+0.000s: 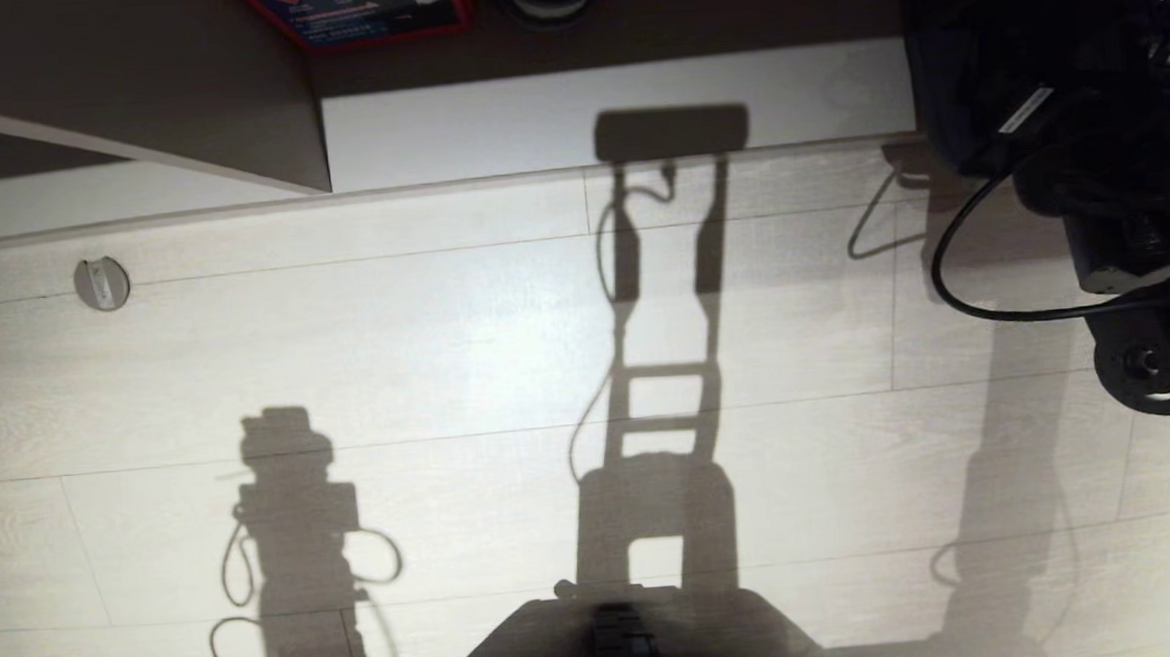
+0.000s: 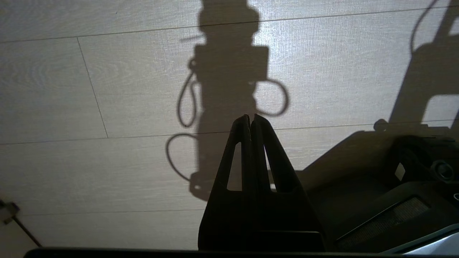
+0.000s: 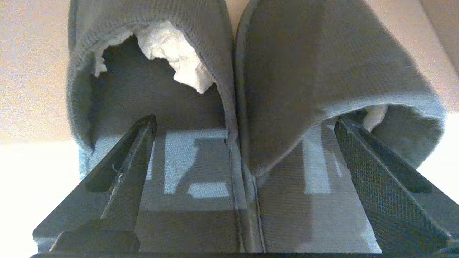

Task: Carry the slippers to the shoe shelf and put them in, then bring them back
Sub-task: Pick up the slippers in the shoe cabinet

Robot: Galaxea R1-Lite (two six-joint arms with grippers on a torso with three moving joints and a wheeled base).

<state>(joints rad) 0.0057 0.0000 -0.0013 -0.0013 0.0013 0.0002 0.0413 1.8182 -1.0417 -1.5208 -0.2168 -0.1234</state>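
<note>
The right gripper [image 3: 244, 125] stood wide, 1 finger entering each of the 2 slippers [image 3: 304, 82], probably to squeeze both together; left gripper [image 2: 251, 120] clenched empty at 8 o'clock.

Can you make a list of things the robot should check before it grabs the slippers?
1. Right gripper open: ok, fingers spread wide.
2. Slippers side by side, touching: ok.
3. One finger reaches each slipper's opening: ok.
4. White stuffing clear of the fingers: ok for the one seen, cannot tell for the other.
5. Left gripper parked shut over the floor: ok.
6. Slippers resting in the shoe shelf: cannot tell.
</note>
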